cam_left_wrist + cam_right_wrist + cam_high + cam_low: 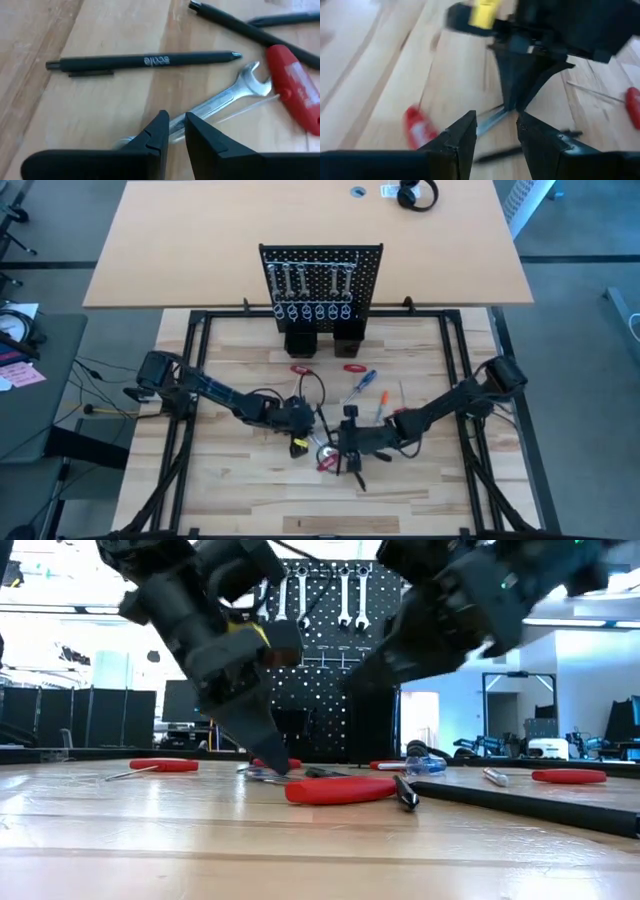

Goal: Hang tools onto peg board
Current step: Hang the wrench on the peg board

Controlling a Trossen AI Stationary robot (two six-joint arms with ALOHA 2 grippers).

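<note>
Mid-table, left hand (176,131) is over a wrench (220,102); right hand (496,131) faces it.

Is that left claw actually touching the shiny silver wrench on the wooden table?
Not visibly. In the left wrist view the left gripper has its dark fingers open over the silver wrench shaft, a gap visible between them.

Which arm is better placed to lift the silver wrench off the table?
Left. Its pincer is already right at the wrench shaft, while the right pincer is open, merely facing the wrench.
</note>
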